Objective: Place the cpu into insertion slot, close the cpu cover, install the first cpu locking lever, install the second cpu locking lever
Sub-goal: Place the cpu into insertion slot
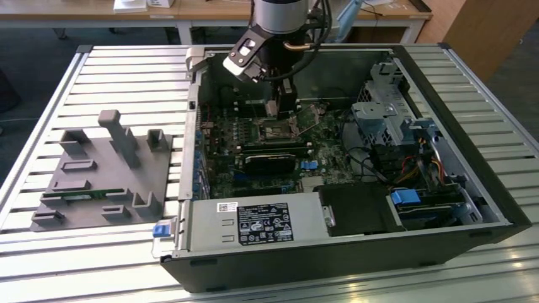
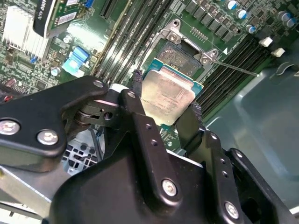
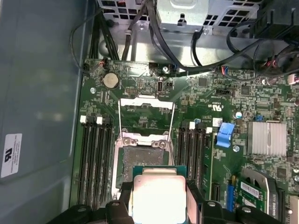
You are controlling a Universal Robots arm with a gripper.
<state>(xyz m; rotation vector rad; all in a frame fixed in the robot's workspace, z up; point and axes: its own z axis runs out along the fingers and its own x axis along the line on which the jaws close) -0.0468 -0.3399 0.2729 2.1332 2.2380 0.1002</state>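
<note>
My gripper point(image 1: 283, 106) hangs inside the open computer case, shut on the cpu point(image 2: 168, 93), a flat square chip with a pale silver face and a green edge. The black fingers point(image 2: 137, 88) press on two opposite edges of the chip. In the first wrist view the cpu point(image 3: 159, 196) hovers just above and partly over the insertion slot point(image 3: 142, 157), a dark square socket with a metal rim. The cpu cover point(image 3: 147, 103) stands flipped open to the right of the socket in the exterior view. A thin locking lever point(image 2: 238, 70) sticks out, raised, beside the insertion slot point(image 2: 180, 49).
Long black memory slots point(image 3: 96, 158) flank the socket. A black card point(image 1: 271, 161) lies just in front of it, with a drive cage point(image 1: 379, 120) and cables on the exterior view's right. The power supply point(image 1: 252, 224) sits at the front. A grey parts fixture point(image 1: 101, 170) stands outside the case.
</note>
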